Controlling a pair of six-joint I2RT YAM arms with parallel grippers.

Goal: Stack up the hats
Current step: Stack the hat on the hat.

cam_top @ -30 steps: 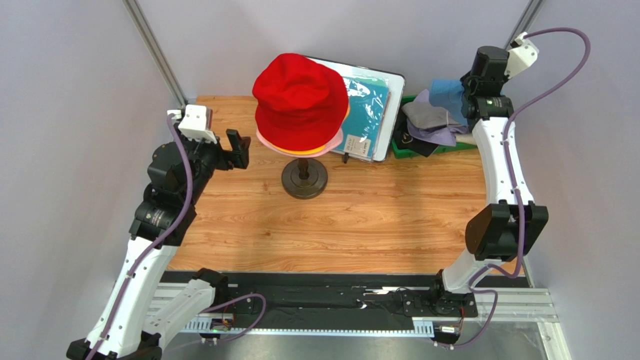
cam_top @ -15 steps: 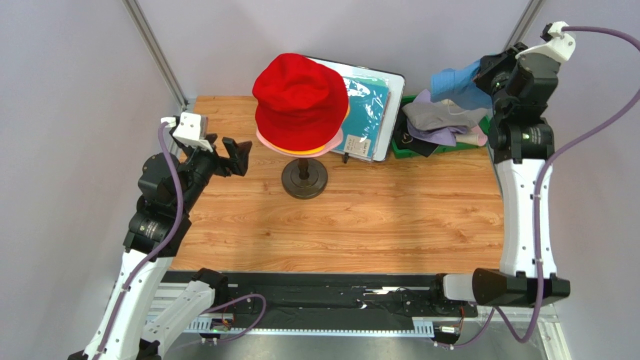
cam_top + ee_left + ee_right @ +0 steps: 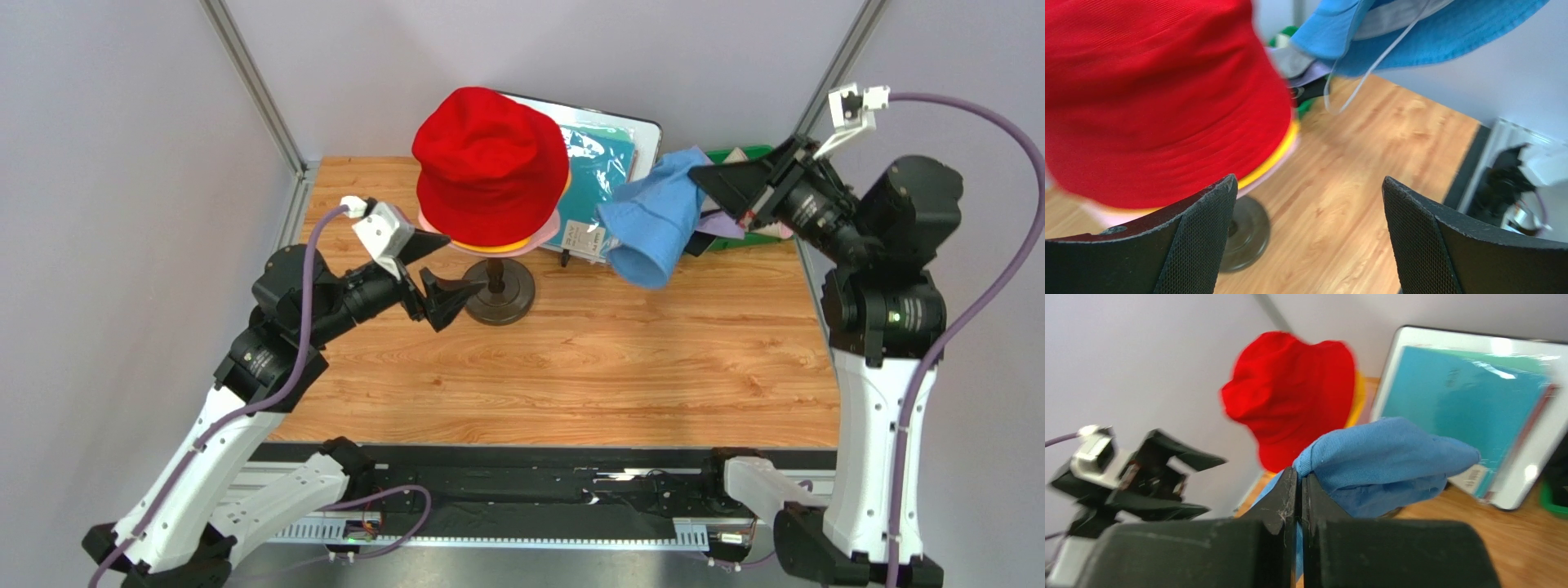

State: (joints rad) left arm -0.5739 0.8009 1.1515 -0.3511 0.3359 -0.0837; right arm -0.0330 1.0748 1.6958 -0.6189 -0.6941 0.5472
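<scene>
Hanging above the wood-grain table between pale grey walls, the blue hat is pinched by the right gripper, with the left gripper spread beside the red hat.

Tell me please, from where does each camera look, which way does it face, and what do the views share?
Top external: above and behind the bases, looking down on the table; both arms show.
Left wrist: on the left arm, facing the red hat past the open left gripper.
Right wrist: on the right arm, facing along the right gripper, shut on the blue hat.
Shared: all show both hats.
</scene>
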